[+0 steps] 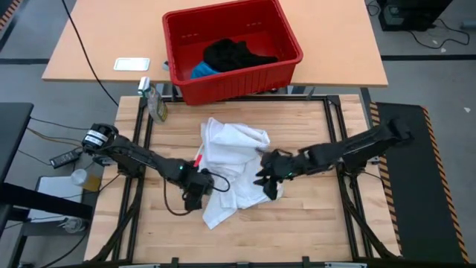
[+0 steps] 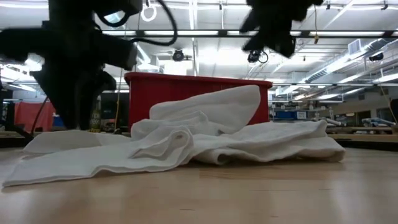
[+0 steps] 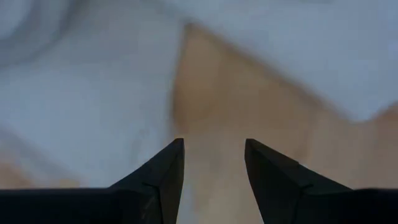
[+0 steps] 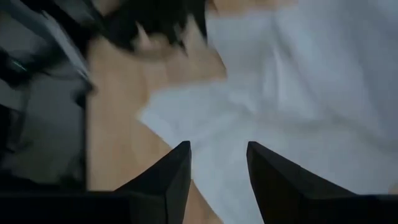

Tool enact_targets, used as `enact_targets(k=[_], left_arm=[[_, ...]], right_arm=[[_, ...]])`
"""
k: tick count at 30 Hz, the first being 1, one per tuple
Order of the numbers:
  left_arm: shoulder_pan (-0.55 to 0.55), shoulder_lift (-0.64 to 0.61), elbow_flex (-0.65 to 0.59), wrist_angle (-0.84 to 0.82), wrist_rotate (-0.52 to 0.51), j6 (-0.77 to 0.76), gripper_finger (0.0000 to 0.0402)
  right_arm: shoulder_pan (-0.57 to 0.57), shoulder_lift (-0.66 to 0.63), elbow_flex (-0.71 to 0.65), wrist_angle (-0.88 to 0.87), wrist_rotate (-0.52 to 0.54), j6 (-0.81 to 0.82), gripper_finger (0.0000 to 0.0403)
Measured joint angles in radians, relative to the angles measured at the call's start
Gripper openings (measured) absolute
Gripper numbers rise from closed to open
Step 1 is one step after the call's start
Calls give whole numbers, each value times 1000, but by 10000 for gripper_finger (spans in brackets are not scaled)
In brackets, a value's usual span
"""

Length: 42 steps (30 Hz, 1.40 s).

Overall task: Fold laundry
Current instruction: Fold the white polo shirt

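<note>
The white garment (image 1: pixel 232 165) lies crumpled on the wooden table, bunched into a ridge (image 2: pixel 205 115) in the middle. My left gripper (image 1: pixel 195 199) is low at the cloth's near-left edge, pointing down. It is open (image 3: pixel 214 144), with bare wood showing between its fingers and white cloth around them. My right gripper (image 1: pixel 269 190) hangs higher, over the cloth's right side, slanting down. It is also open (image 4: pixel 219 146), with white cloth below it. The black garment (image 1: pixel 236 53) and the blue one (image 1: pixel 202 71) lie in the red basket.
The red basket (image 1: pixel 178 74) stands on a second table beyond the far edge. A small bottle (image 1: pixel 155 103) sits at the far left corner, and a white card (image 1: pixel 132 65) lies farther back. Bare wood shows on the near side of the cloth (image 2: pixel 249 193).
</note>
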Motion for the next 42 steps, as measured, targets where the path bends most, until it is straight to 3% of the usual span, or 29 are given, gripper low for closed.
enact_targets(k=[5,9,12,18,24,30,34,39,42], left_arm=[[3,0,0,-127,-96,76,171],[8,0,0,-120,-126,161,171],[12,0,-30,-43,-173,191,171],[60,0,-154,94,-194,175,171],[86,-6,-222,85,-190,159,171],[73,-36,-204,41,-174,158,171],[71,-131,-165,59,-171,123,171],[65,-310,-156,160,-182,116,171],[73,-389,-155,216,-188,155,171]], right_arm=[[4,67,0,-150,-51,117,164],[18,84,0,-280,-67,171,164],[25,100,-28,-254,-53,143,164],[24,162,-117,-42,-114,98,163],[56,209,-138,-201,-199,85,157],[113,135,-138,-501,-212,26,153],[129,87,-139,-691,-224,-2,152],[129,-27,-129,-721,-262,60,152],[130,-106,-103,-714,-197,116,152]])
